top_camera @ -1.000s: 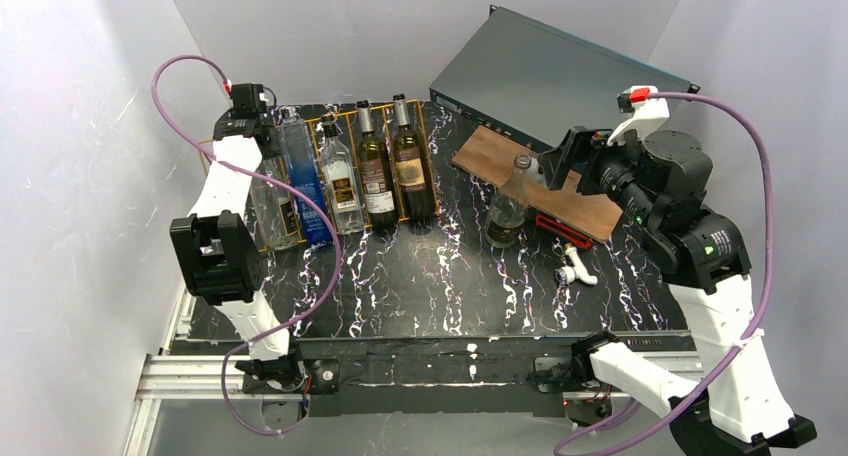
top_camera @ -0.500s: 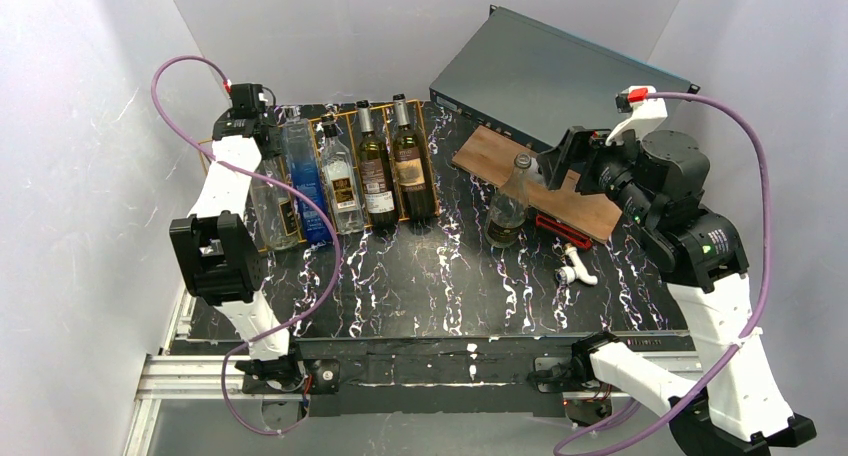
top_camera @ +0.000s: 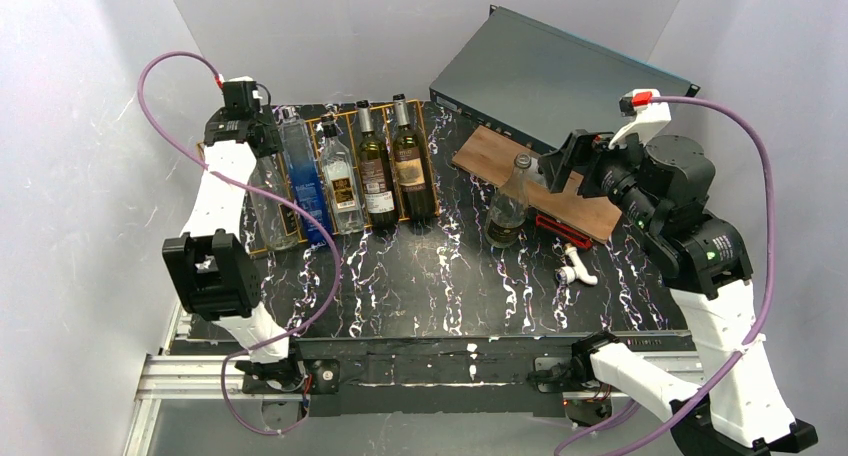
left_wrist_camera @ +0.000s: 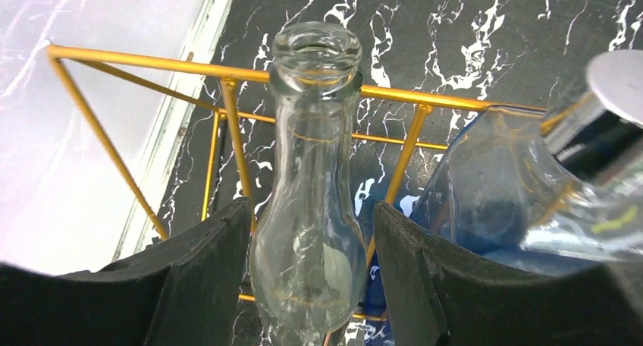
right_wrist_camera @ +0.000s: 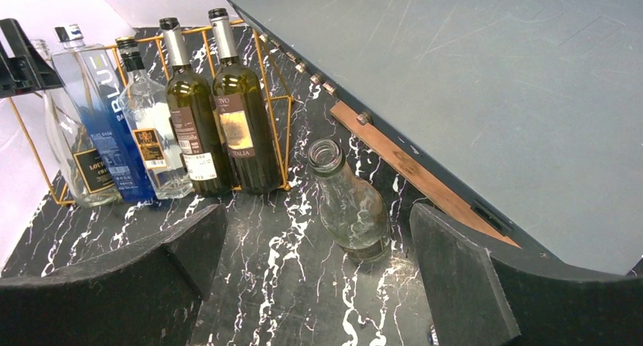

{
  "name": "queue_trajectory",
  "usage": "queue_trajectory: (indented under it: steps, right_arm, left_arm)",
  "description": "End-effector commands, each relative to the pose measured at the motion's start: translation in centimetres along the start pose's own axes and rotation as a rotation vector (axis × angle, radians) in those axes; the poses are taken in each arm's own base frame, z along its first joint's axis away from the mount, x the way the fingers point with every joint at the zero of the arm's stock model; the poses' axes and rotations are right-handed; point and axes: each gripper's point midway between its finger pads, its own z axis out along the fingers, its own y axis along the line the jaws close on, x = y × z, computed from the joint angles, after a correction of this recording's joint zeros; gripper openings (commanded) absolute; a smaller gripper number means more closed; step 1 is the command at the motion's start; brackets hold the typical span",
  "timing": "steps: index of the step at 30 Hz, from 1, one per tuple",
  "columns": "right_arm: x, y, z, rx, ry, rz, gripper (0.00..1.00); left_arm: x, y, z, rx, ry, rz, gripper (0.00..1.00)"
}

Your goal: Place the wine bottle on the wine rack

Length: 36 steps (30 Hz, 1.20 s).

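Six bottles show: five sit in the bays of the one wine rack (left_wrist_camera: pixel 152 59), and a lone clear bottle (right_wrist_camera: pixel 352 209) stands on the counter (top_camera: pixel 430 276) to its right. The clear wine bottle (left_wrist_camera: pixel 315 95) fills the second bay from the left, its neck between the left tool's (left_wrist_camera: pixel 312 217) spread fingers, with a gap on one side. The right tool (right_wrist_camera: pixel 318 213) gapes wide, short of the lone bottle.

From my feed I see plain white walls (top_camera: pixel 90 226) closing the cell in on the left, back and right, evenly and softly lit. The desk (top_camera: pixel 440 286) is black with white marble veining, and an aluminium rail (top_camera: pixel 190 376) runs along its near edge.
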Motion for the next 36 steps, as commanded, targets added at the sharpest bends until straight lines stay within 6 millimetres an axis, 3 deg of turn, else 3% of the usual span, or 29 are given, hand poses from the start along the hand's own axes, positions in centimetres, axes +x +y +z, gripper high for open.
queue_trajectory:
  steps: [1, 5, 11, 20, 23, 32, 36]
  right_arm:
    - [-1.6, 0.6, -0.6, -0.032, -0.066, -0.007, 1.0]
    - [-1.5, 0.6, -0.8, -0.033, -0.063, -0.004, 1.0]
    - [-1.3, 0.6, -1.0, -0.038, -0.066, 0.005, 1.0]
    - [-1.4, 0.8, -1.0, -0.045, -0.07, 0.007, 1.0]
    - [-1.2, 0.8, -0.8, -0.045, -0.066, 0.007, 1.0]
    - [-1.1, 0.9, -0.6, -0.056, -0.067, 0.016, 1.0]
    - [-1.2, 0.6, -1.2, -0.04, -0.073, 0.009, 1.0]
  left_arm:
    - [-0.7, 1.4, -3.7, -0.021, -0.056, -0.024, 0.59]
    - [-1.2, 1.3, -5.9, 0.021, -0.09, -0.051, 0.59]
    - [-1.7, -0.9, -10.4, 0.213, -0.15, -0.132, 0.64]
    - [-1.2, -9.0, -19.2, 0.789, -0.192, -0.255, 0.67]
    - [-0.4, -11.8, -21.7, 0.946, -0.182, -0.274, 0.76]
    - [5.5, -22.2, -27.5, 1.227, -0.233, -0.176, 0.79]
    - [7.8, -26.0, -30.9, 1.289, -0.357, 0.032, 0.85]
